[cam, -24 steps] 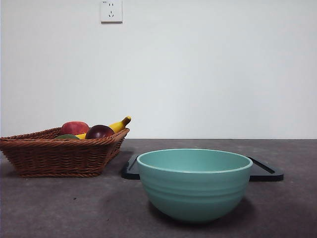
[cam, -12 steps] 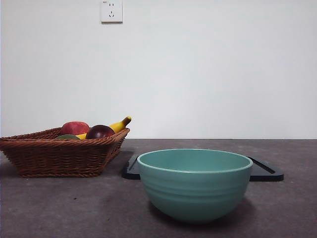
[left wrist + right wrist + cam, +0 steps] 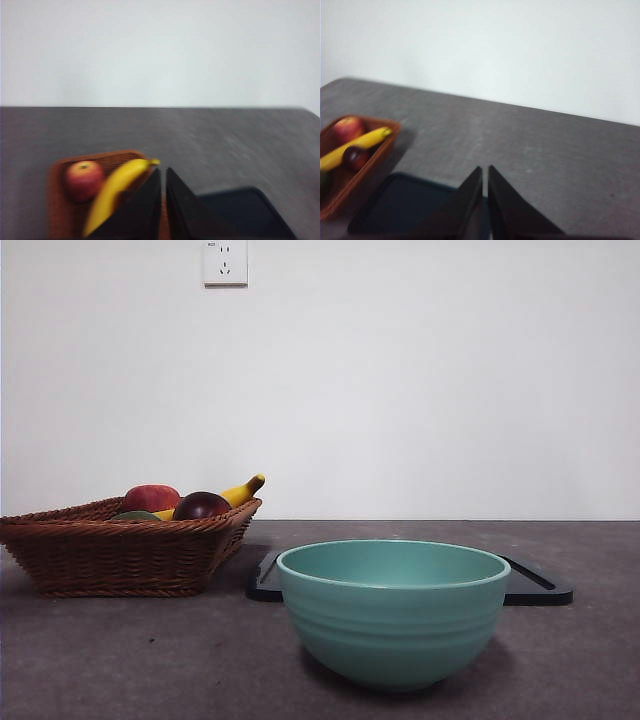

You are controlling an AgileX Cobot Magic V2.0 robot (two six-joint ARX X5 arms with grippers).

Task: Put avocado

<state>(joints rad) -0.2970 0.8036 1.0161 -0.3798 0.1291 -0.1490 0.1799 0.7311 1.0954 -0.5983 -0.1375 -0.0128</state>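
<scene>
Only a sliver of the dull green avocado (image 3: 135,515) shows over the rim of the wicker basket (image 3: 120,560) at the left, in front of the red apple (image 3: 150,497). In the right wrist view its dark green edge (image 3: 323,183) lies at the basket's near end. My left gripper (image 3: 163,171) is shut and empty, above and short of the basket (image 3: 55,200), and its jaws hide the avocado. My right gripper (image 3: 485,168) is shut and empty, over the black tray (image 3: 405,200). Neither gripper shows in the front view.
A dark maroon fruit (image 3: 201,505) and a banana (image 3: 240,490) also lie in the basket. A teal bowl (image 3: 392,610) stands at the front centre. The black tray (image 3: 535,585) lies flat behind it. A wall socket (image 3: 225,262) is on the wall.
</scene>
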